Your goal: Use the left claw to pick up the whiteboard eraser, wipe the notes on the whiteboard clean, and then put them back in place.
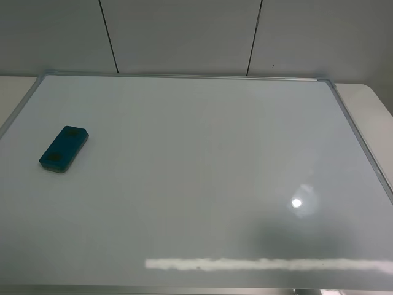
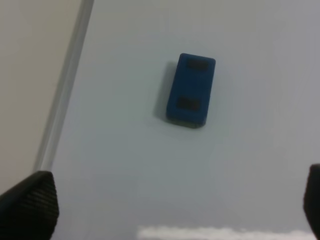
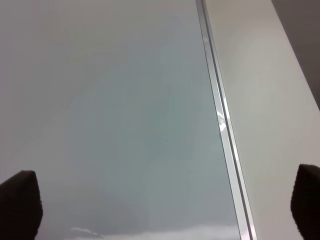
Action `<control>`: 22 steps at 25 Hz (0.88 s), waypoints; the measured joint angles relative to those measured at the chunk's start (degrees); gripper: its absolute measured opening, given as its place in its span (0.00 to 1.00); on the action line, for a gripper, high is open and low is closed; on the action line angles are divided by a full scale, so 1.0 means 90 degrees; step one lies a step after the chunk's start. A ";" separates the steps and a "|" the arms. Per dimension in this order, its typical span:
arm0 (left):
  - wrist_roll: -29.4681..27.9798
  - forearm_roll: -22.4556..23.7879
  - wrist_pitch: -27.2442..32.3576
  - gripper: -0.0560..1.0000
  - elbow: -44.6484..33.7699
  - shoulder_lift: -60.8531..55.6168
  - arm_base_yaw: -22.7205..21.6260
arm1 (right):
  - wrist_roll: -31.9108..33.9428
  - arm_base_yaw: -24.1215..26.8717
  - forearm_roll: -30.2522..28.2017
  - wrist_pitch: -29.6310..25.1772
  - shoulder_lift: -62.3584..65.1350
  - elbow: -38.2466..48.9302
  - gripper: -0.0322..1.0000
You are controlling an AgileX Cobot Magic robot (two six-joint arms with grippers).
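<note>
The teal-blue whiteboard eraser (image 1: pixel 64 149) lies flat on the left part of the whiteboard (image 1: pixel 202 153), with two dark square patches on top. It also shows in the left wrist view (image 2: pixel 191 90), well ahead of my left gripper (image 2: pixel 175 220), whose fingertips (image 2: pixel 30 205) stand wide apart and empty. My right gripper (image 3: pixel 160 210) is open and empty over the board's right side by the silver frame (image 3: pixel 220 120). No red notes show anywhere on the board. Neither arm shows in the exterior high view.
The board's silver-grey frame (image 1: pixel 362 135) borders a plain white table edge (image 1: pixel 374 110) on the right and another (image 1: pixel 12 92) on the left. Grey wall panels (image 1: pixel 184 37) stand behind. Light glare (image 1: pixel 297 203) reflects on the board near the front.
</note>
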State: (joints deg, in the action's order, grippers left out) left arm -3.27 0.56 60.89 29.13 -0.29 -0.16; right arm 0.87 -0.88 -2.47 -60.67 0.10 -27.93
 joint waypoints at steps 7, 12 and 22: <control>0.0000 0.0000 -0.0005 0.99 0.0000 0.0000 0.0000 | 0.0000 0.0000 0.0000 0.0000 0.0000 0.0000 0.99; 0.0000 0.0000 -0.0005 0.99 0.0000 0.0000 0.0000 | 0.0000 0.0000 0.0000 0.0000 0.0000 0.0000 0.99; 0.0000 0.0000 -0.0005 0.99 0.0000 0.0000 0.0000 | 0.0000 0.0000 0.0000 0.0000 0.0000 0.0000 0.99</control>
State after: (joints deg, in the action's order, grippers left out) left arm -3.27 0.56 60.84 29.13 -0.29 -0.16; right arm 0.87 -0.88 -2.47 -60.67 0.10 -27.93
